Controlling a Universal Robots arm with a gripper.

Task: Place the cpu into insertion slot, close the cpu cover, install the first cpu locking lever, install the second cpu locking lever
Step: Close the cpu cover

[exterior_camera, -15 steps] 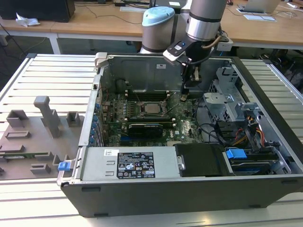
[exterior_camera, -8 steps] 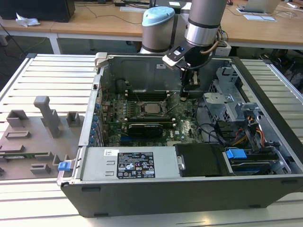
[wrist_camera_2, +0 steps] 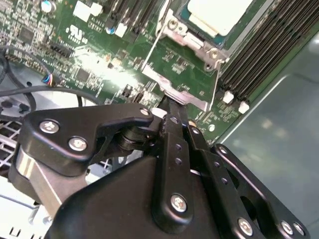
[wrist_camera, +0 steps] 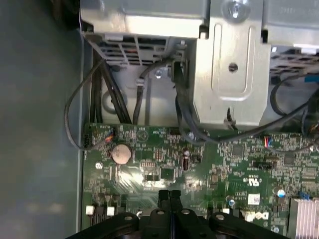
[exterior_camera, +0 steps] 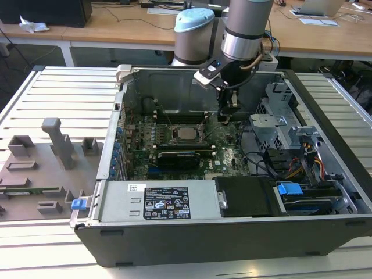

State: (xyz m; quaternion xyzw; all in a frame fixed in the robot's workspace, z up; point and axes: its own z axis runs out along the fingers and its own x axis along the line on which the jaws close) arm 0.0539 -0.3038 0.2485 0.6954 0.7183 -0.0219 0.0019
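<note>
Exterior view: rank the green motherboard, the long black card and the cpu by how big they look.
1. green motherboard
2. long black card
3. cpu
All three lie about equally far from the camera, so the order looks safe.

this looked like a robotics lab or test workshop in an office-like room: a robot arm (exterior_camera: pixel 247 26) stood over an open desktop computer case (exterior_camera: pixel 221 239) laid on a slatted metal workbench (exterior_camera: pixel 64 87). grey fixture blocks (exterior_camera: pixel 58 141) sat on the bench beside the case, and pale wooden desks (exterior_camera: pixel 116 28) with papers (exterior_camera: pixel 318 21) on them ran along behind
</note>
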